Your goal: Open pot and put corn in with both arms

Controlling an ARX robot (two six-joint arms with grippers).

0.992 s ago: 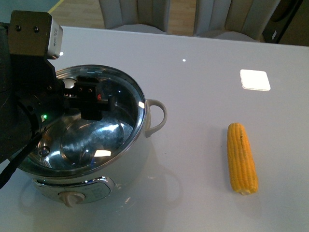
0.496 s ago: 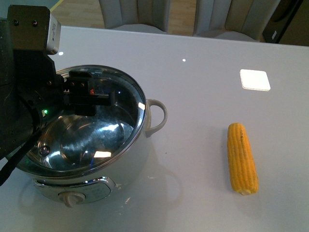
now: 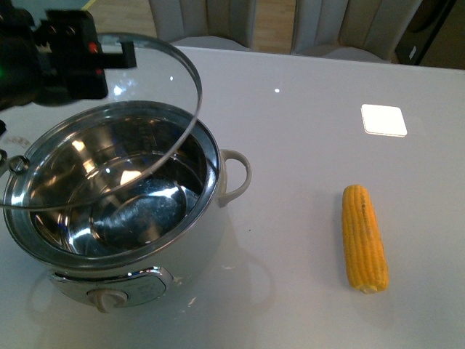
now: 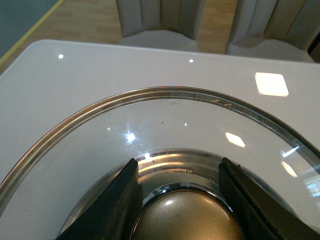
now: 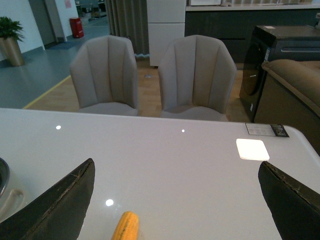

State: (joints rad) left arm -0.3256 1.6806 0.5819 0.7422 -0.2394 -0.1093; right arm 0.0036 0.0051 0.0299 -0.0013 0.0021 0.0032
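The pot (image 3: 212, 161) stands at the front left of the table, its shiny steel inside showing, with a white side handle (image 3: 236, 174) and a knob panel (image 3: 109, 297). My left gripper (image 3: 109, 54) is shut on the brown knob (image 4: 185, 220) of the glass pot lid (image 3: 156, 80). It holds the lid tilted above the pot's back-left rim. In the left wrist view the gripper (image 4: 178, 165) grips the knob from both sides. The corn (image 3: 365, 238) lies on the table to the right. My right gripper (image 5: 176, 165) is open above the table, with the corn's tip (image 5: 126, 226) below it.
A white square (image 3: 383, 120) is on the table at the back right and shows in the right wrist view (image 5: 252, 149). Grey chairs (image 5: 195, 75) stand behind the table's far edge. The pot's handle (image 5: 10, 197) shows at the edge of the right wrist view.
My left gripper has lifted the lid off the pot, up and toward the back left, and tilted it. The pot's inside now shows. The corn has not moved.
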